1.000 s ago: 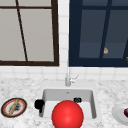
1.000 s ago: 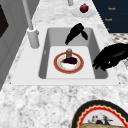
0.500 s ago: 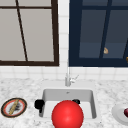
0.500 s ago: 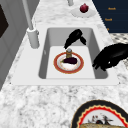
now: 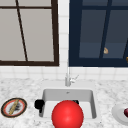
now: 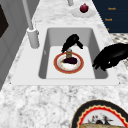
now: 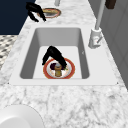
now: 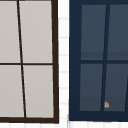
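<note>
A red-rimmed plate (image 6: 79, 65) (image 7: 71, 68) lies on the floor of the sink (image 5: 93, 105). On it are a dark purple lump (image 6: 70, 60) and a small brown upright piece with a grey top (image 6: 68, 53) (image 7: 58, 72). My right hand (image 6: 72, 41) (image 7: 53, 55) arches down over the plate. Its fingers reach to the top of the brown piece and its thumb sticks out apart from it. My left hand (image 5: 39, 103) (image 6: 110, 57) (image 7: 35, 11) hovers relaxed and empty over the sink's left front corner. A red ball (image 5: 67, 115) hides the front of the sink in the front view.
The faucet (image 5: 68, 78) (image 6: 32, 35) rises behind the sink. A patterned plate (image 5: 13, 107) (image 6: 100, 117) lies on the left counter. On the right counter a white plate (image 5: 118, 113) (image 7: 17, 117) holds a dark red fruit (image 6: 84, 8). A brown-framed window and a navy glass-fronted cabinet fill the wall above.
My right hand has come down a little toward the plate in the sink, and its fingers now reach the brown piece. The left hand has stayed in place.
</note>
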`<act>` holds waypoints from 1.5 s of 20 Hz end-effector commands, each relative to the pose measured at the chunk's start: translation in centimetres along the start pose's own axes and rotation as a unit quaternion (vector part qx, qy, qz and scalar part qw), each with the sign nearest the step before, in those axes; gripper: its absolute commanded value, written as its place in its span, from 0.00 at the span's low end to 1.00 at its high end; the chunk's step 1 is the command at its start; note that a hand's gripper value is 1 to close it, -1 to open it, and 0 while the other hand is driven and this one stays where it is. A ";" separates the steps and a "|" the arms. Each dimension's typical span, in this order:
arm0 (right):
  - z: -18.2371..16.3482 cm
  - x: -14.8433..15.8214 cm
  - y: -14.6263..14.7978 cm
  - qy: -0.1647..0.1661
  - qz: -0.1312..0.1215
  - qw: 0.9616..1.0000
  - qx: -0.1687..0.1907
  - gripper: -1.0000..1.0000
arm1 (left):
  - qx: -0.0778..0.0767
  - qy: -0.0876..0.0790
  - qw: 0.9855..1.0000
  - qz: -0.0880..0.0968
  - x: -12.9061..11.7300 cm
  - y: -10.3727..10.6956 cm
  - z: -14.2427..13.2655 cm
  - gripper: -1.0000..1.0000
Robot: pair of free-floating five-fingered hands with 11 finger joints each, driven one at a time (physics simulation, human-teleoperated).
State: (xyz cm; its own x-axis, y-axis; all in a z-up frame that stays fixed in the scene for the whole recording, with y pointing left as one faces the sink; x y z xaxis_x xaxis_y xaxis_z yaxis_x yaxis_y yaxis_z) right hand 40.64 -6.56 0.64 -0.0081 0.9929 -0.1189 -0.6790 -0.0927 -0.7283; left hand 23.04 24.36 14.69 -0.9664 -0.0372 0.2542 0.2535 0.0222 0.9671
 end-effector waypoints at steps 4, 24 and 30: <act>-2.7 0.3 1.0 0.006 0.013 1.000 -0.003 0.00 | 0.000 0.000 1.000 0.000 0.0 0.0 0.0 0.50; -10.4 0.9 1.3 -0.002 0.011 1.000 0.029 0.00 | 0.000 0.000 1.000 0.000 0.0 0.0 0.0 0.50; -9.3 0.9 1.1 0.004 0.004 0.999 0.033 0.00 | 0.000 0.000 1.000 0.000 0.0 0.0 0.0 0.50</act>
State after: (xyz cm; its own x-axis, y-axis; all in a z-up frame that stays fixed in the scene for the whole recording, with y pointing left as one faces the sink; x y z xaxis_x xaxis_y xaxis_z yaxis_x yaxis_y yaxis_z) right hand 46.79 -6.44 -6.35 -0.0073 0.9915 -0.1301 -0.7265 -0.0947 -0.6806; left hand 23.04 24.36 14.69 -0.9664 -0.0372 0.2542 0.2535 0.0222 0.9671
